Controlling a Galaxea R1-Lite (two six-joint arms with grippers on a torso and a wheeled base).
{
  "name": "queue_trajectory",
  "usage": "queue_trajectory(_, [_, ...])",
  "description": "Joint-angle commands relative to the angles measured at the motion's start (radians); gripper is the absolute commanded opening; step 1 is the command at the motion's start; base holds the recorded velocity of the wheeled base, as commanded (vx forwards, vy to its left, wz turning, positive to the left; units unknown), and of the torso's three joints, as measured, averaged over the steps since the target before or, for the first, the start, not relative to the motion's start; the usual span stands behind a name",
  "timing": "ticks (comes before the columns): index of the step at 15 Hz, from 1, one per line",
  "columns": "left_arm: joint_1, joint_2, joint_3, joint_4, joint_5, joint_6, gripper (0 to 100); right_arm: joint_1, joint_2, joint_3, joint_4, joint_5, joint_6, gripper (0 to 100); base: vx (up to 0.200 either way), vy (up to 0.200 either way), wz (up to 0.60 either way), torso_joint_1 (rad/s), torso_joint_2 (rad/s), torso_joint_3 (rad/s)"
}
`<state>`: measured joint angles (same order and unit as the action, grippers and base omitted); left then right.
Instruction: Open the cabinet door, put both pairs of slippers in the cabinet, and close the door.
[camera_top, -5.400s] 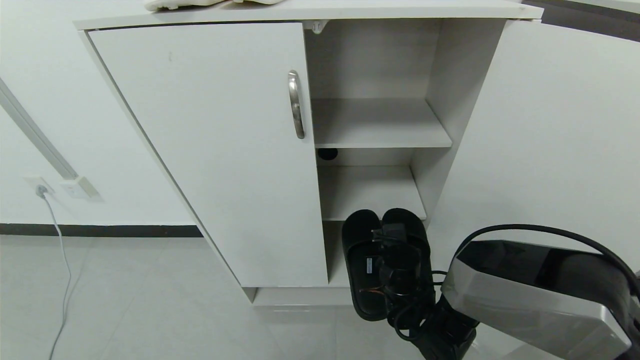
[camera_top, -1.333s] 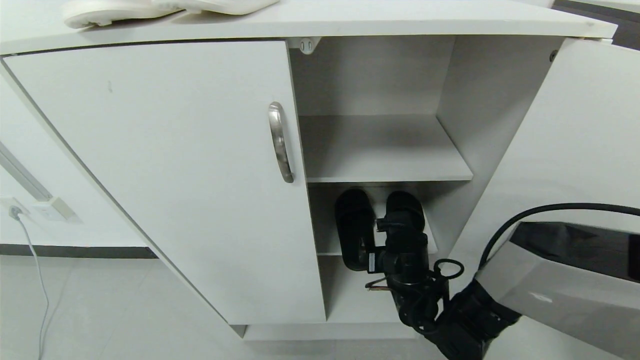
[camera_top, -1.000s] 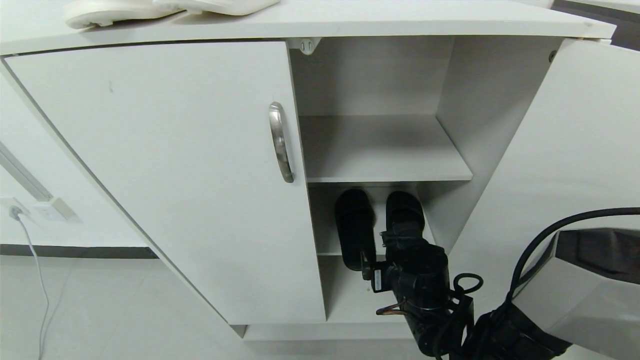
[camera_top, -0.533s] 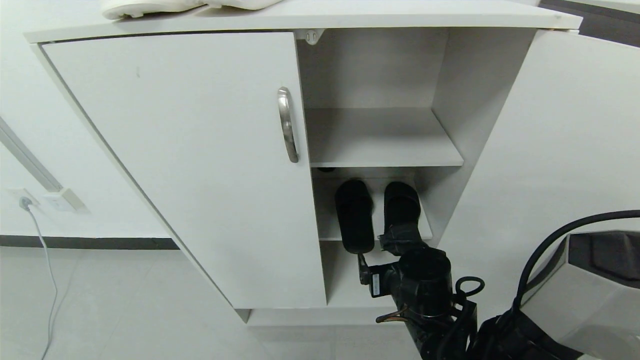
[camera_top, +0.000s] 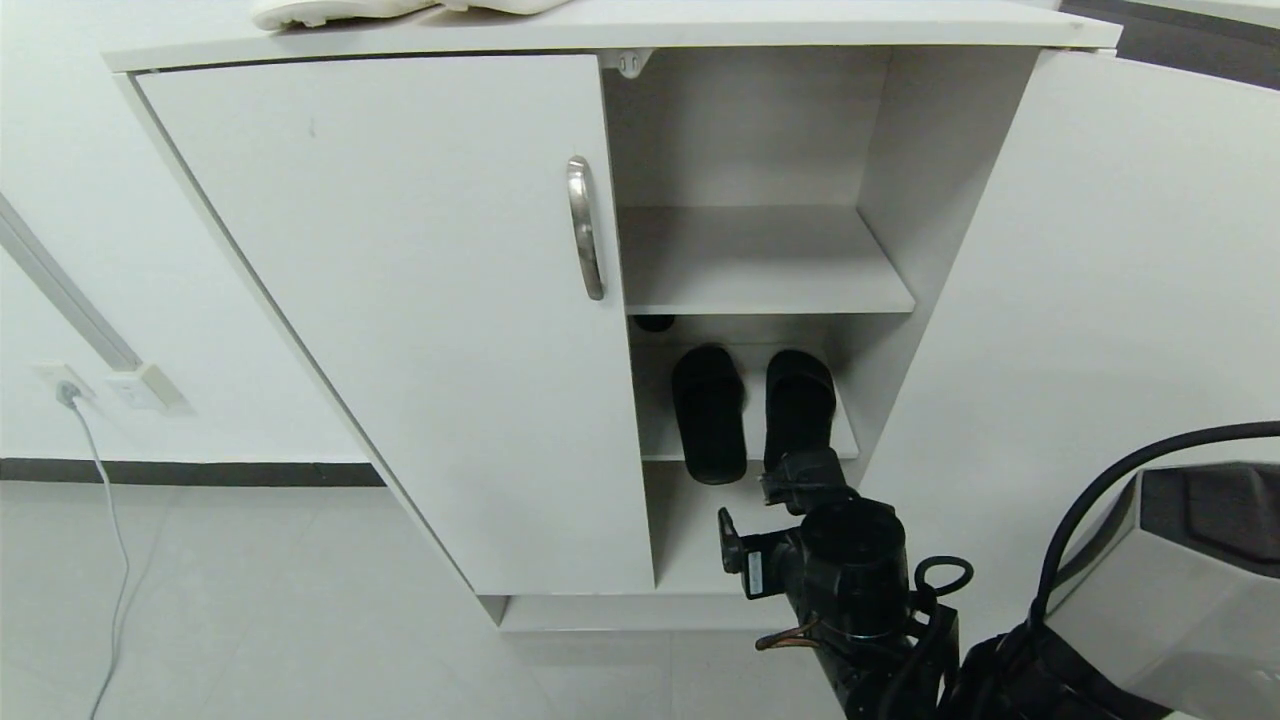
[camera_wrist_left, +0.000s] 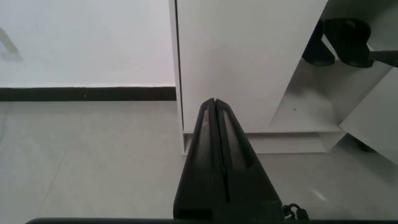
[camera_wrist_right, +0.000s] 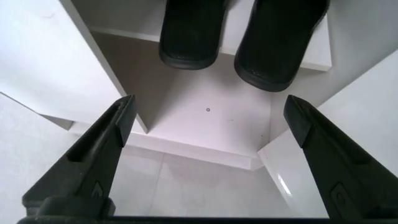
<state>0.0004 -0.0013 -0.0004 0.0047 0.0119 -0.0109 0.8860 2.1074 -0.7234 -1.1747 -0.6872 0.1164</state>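
A pair of black slippers (camera_top: 708, 412) (camera_wrist_right: 189, 31) lies side by side on the cabinet's middle shelf (camera_top: 648, 430), heels jutting over its front edge. My right gripper (camera_top: 760, 497) (camera_wrist_right: 208, 112) hangs open just in front of and below those heels, holding nothing. A pair of white slippers (camera_top: 340, 10) rests on the cabinet top. The right cabinet door (camera_top: 1100, 280) stands open; the left door (camera_top: 400, 300) with its metal handle (camera_top: 585, 228) is closed. My left gripper (camera_wrist_left: 214, 102) is shut and low over the floor, facing the cabinet's closed door.
The upper shelf (camera_top: 760, 260) and the bottom shelf (camera_top: 690, 545) hold nothing. A wall socket with a hanging cable (camera_top: 70, 395) is at the far left. Bare tiled floor (camera_top: 250, 600) stretches in front of the cabinet.
My right gripper carried the black slippers onto the middle shelf, let them go and drew back toward me, open. The head camera has shifted as well.
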Motion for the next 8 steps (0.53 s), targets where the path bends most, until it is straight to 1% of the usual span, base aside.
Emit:
queue_trajectory(1, [0.001, 0.001, 0.0, 0.0, 0.0, 0.0, 0, 0.001, 0.002, 0.001, 0.0, 0.0, 0.0, 100, 0.0, 0.0, 0.0, 0.0, 0.0, 0.0])
queue_trajectory(7, [0.0, 0.001, -0.001, 0.0, -0.001, 0.0, 0, 0.004, 0.002, 0.002, 0.0, -0.002, 0.0, 100, 0.0, 0.0, 0.0, 0.0, 0.0, 0.0])
queue_trajectory(8, [0.001, 0.001, -0.001, 0.0, -0.001, 0.0, 0, 0.005, 0.002, 0.002, -0.002, -0.002, 0.0, 100, 0.0, 0.0, 0.0, -0.002, 0.01, 0.144])
